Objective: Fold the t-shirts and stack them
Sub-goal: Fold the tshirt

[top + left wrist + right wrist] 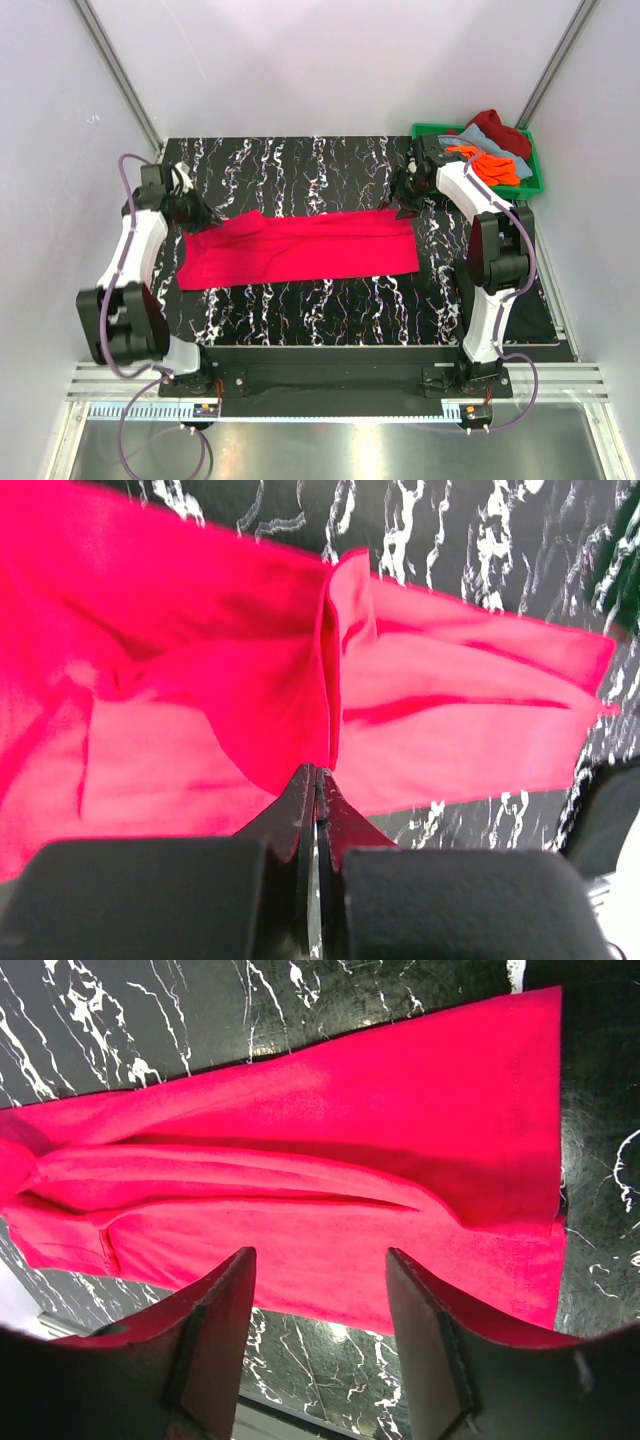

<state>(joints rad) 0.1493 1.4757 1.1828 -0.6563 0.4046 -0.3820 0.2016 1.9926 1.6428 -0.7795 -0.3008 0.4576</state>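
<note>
A bright pinkish-red t-shirt (300,250) lies spread lengthwise on the black marbled table (300,170). At its far left corner my left gripper (200,212) is shut. In the left wrist view a raised ridge of the t-shirt (450,720) runs straight into the closed tips of the left gripper (316,770), so cloth looks pinched there. My right gripper (405,195) hangs by the shirt's far right corner. In the right wrist view the right gripper (318,1255) is open over the t-shirt (300,1140), with nothing between its fingers.
A green crate (425,129) stands at the back right corner, just behind the right arm. It holds an orange t-shirt (495,168), a grey-blue one (490,142) and a dark red one (497,128). White walls close in on the table.
</note>
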